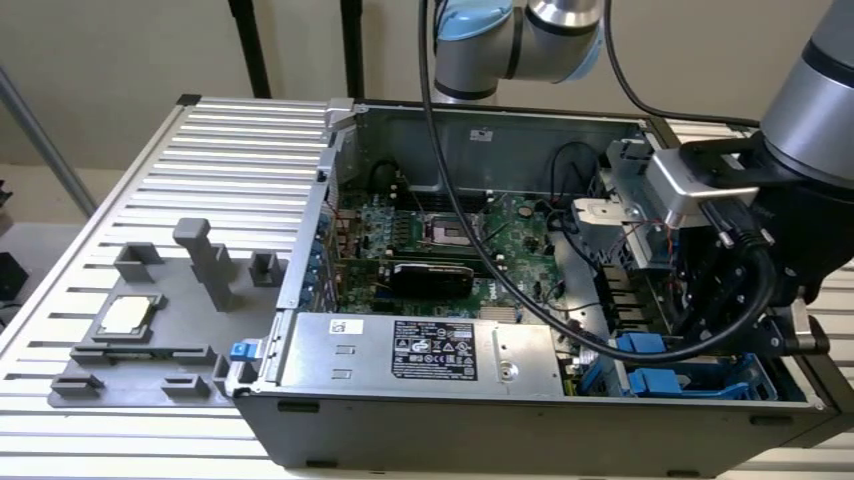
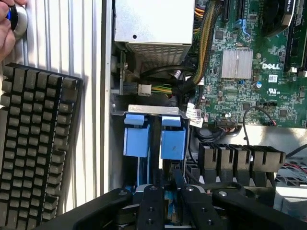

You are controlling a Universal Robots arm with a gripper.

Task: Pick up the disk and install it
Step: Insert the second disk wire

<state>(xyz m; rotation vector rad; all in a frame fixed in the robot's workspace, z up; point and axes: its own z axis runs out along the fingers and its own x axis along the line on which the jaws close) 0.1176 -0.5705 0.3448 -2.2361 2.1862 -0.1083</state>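
Note:
My gripper (image 2: 170,211) reaches down into the drive bay at the corner of the open computer case (image 1: 300,300). Its two black fingers (image 2: 151,206) stand close together, shut on a blue and silver piece that I take for the disk (image 2: 169,205) in its blue frame. That piece lines up with one of two blue frames (image 2: 172,141) standing side by side in the bay. In the exterior view the gripper (image 1: 707,335) hangs over the blue bay parts (image 1: 657,380) at the case's right end, and the arm hides its fingertips.
A grey power supply box (image 1: 427,350) with a black label lies beside the bay, with the green motherboard (image 1: 441,235) and cable bundles behind it. A grey fixture with a CPU chip (image 1: 127,315) sits at the exterior view's left. A keyboard (image 2: 33,153) and a hand (image 2: 5,28) lie outside the case.

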